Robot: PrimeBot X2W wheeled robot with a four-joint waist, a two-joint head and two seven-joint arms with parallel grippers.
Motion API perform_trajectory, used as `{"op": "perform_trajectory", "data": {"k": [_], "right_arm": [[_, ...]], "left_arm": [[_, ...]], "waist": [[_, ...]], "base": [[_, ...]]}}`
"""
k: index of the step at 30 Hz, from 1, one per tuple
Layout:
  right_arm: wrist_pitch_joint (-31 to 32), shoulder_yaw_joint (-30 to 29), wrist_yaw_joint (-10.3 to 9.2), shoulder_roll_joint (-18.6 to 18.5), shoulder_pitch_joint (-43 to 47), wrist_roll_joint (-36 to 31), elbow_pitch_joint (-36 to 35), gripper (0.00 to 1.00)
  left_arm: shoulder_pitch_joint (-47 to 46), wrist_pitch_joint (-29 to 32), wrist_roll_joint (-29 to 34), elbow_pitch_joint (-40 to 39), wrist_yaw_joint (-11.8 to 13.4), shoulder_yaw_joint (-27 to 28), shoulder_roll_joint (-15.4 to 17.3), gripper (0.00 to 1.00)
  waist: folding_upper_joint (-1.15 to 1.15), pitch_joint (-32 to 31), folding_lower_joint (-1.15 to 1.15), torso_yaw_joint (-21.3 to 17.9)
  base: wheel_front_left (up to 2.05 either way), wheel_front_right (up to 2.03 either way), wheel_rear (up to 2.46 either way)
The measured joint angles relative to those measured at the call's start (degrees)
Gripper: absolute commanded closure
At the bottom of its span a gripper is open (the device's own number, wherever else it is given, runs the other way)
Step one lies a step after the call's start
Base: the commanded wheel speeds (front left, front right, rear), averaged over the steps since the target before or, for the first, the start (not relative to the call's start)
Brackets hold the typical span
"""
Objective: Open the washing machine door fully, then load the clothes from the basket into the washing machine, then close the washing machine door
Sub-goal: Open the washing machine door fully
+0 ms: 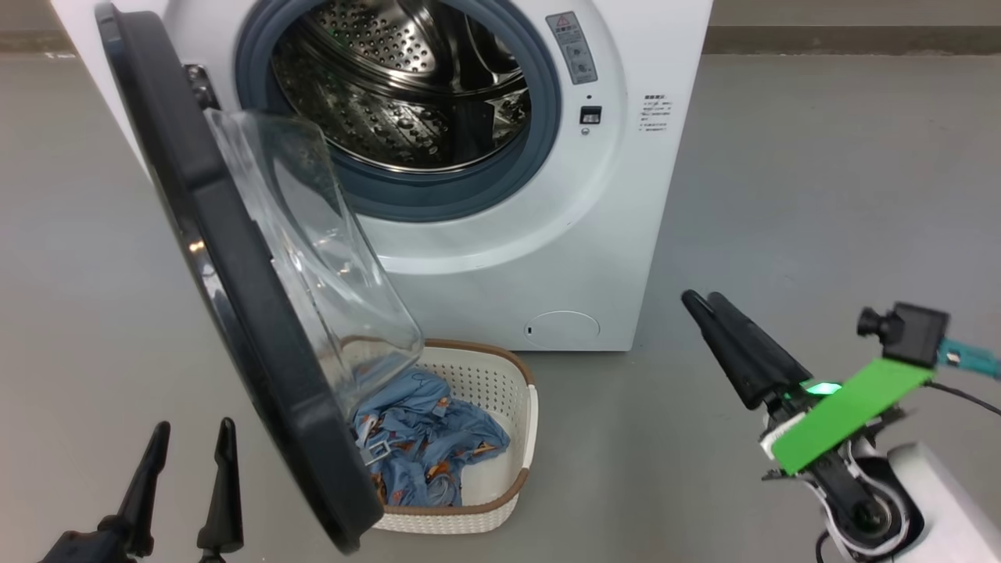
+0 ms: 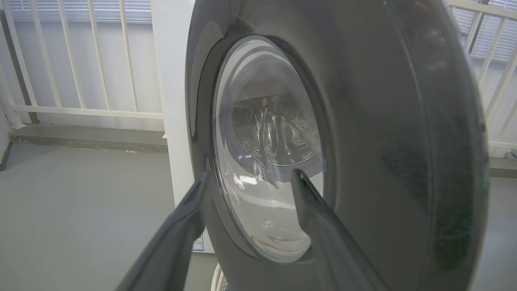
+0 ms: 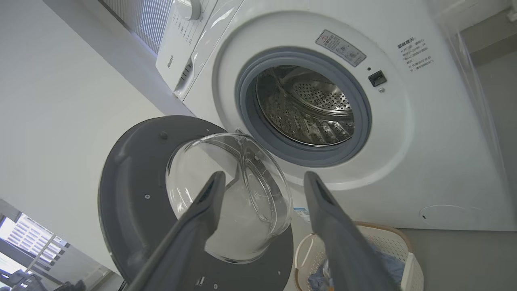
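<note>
Head view puts my left gripper (image 1: 193, 426) low at the left, its two fingers spread wide with nothing between them, pointing up just beside the outer face of the door (image 1: 235, 297). Through the left wrist camera those fingers frame the door's round window from outside; I cannot tell whether they touch it. My right gripper (image 1: 701, 299) hangs over the bare floor (image 1: 821, 195) at the right, well apart from the door and the washer (image 1: 594, 234). The right wrist view shows its fingers wide apart too, holding nothing.

The door stands open on its left-side hinge, nearly edge-on to my head camera, with its clear bowl (image 1: 313, 258) bulging to the right. Below the bowl the basket (image 1: 516, 367) sits on the floor just in front of the washer, near the round flap (image 1: 561, 327), its left part hidden behind the door's lower rim. The clothes (image 1: 426, 446) lie bundled inside the basket. The washer's mouth is uncovered, a grey gasket (image 1: 539, 148) ringing the steel drum (image 1: 407, 86).
</note>
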Motion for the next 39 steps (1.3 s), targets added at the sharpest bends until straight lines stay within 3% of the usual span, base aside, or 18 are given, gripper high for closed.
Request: {"op": "perform_trajectory", "data": {"k": [4, 10, 21, 31, 39], "right_arm": [[-8.31, 0.8, 0.0, -0.99, 2.15, -5.76, 0.91, 0.0], [-16.79, 0.59, 0.0, -1.14, 5.73, -9.12, 2.61, 0.0], [-19.67, -1.88, 0.01, -1.91, 7.5, -19.74, 5.12, 0.0], [-19.72, -10.13, 0.01, 3.37, 12.44, -34.82, 5.31, 0.0], [-19.72, -12.48, 0.01, 5.48, 13.37, -38.58, 5.22, 0.0]], "left_arm": [[0.29, 0.0, 0.0, -0.13, 0.0, 0.21, 0.0, 0.0], [1.27, 0.0, 0.0, -0.38, 0.0, 0.8, -0.02, 0.0], [2.26, 0.0, 0.01, -1.12, 0.0, 1.6, -0.24, 0.0], [2.29, 0.0, 0.01, -1.25, 0.0, 1.57, -0.24, 0.0], [2.3, 0.0, 0.01, -1.23, 0.0, 1.56, -0.41, 0.0]], "waist": [[0.0, 0.0, 0.0, -0.62], [0.0, -0.06, 0.0, -1.47], [0.0, -0.28, 0.0, -3.32], [0.0, -0.01, 0.0, -3.54], [0.0, -0.23, 0.0, -3.55]], "base": [[0.0, 0.0, 0.0], [0.0, 0.0, 0.0], [0.0, 0.0, 0.0], [0.0, 0.0, 0.0], [0.0, 0.0, 0.0]]}}
